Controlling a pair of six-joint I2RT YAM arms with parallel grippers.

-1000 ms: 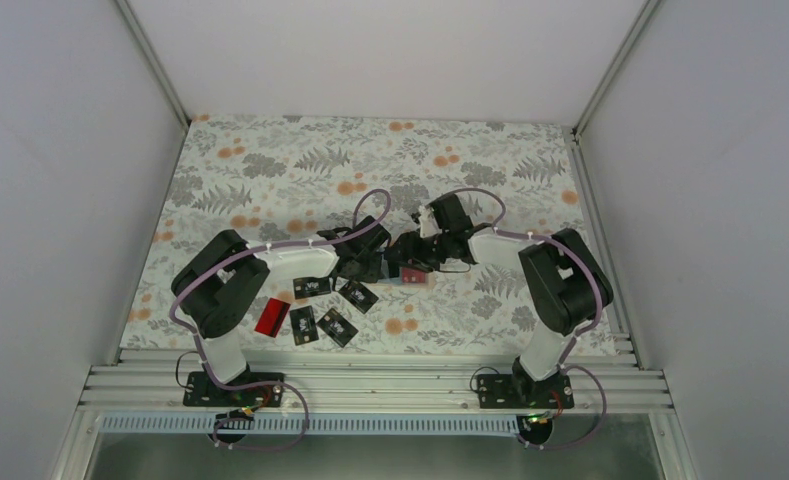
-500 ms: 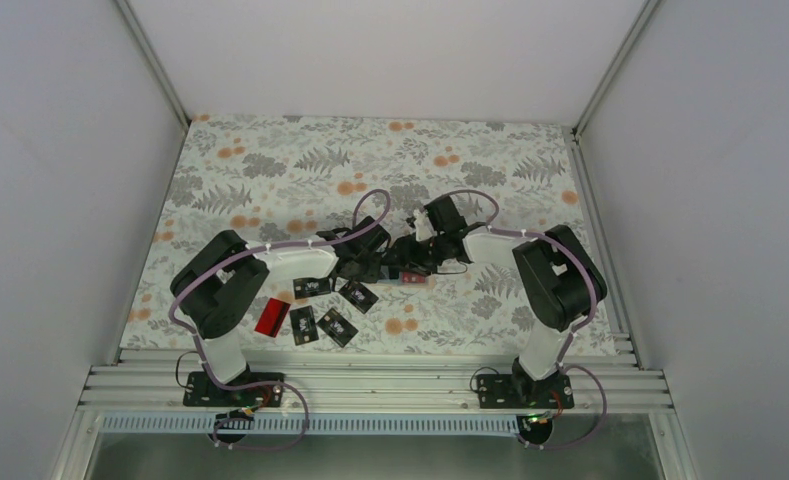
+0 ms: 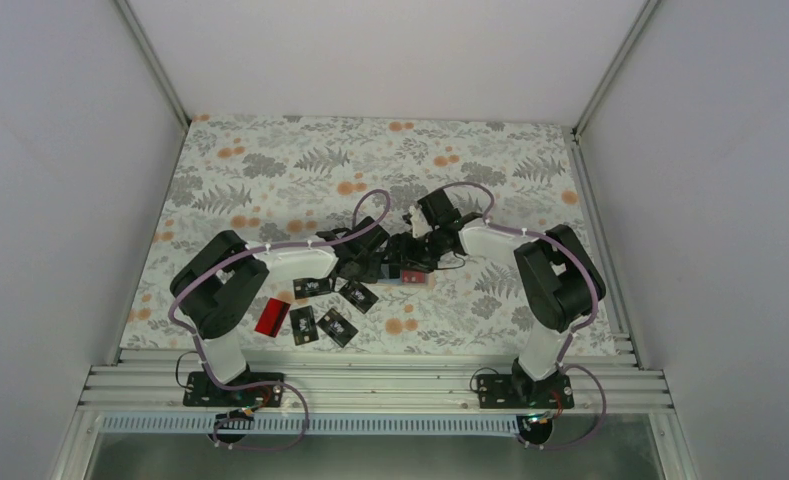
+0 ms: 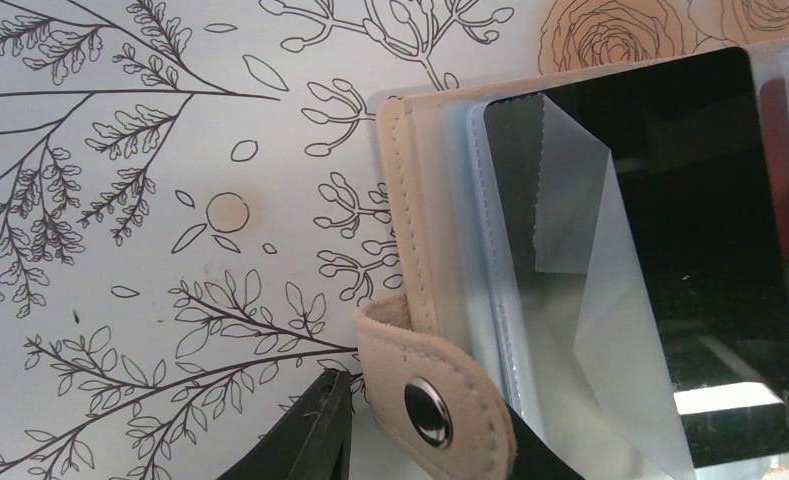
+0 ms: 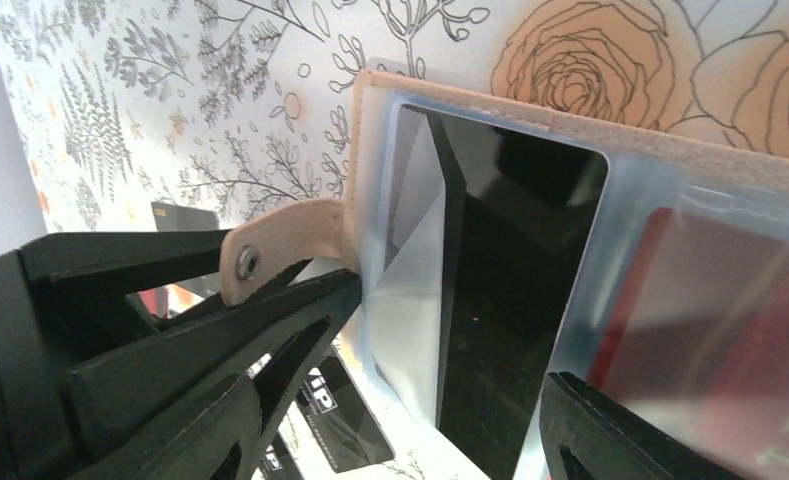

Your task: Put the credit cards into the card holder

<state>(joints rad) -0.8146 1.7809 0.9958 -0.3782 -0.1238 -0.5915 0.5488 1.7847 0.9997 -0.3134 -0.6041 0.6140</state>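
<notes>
Tan card holder (image 4: 410,200) lies open, light blue inside. 1 black card (image 4: 690,250) in its clear pocket, red card (image 5: 710,300) in next pocket. 4 black cards (image 3: 337,327) + loose red card (image 3: 271,316) lie flat, left of holder.

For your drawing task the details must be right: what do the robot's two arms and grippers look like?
The left arm and the right arm match: bulky black joint housings, two smooth white links, a black base plate. A lilac cable loops along each. The gripper fingers are matte black and tapered, with triangular truss-like cut-outs. No markings show.
</notes>
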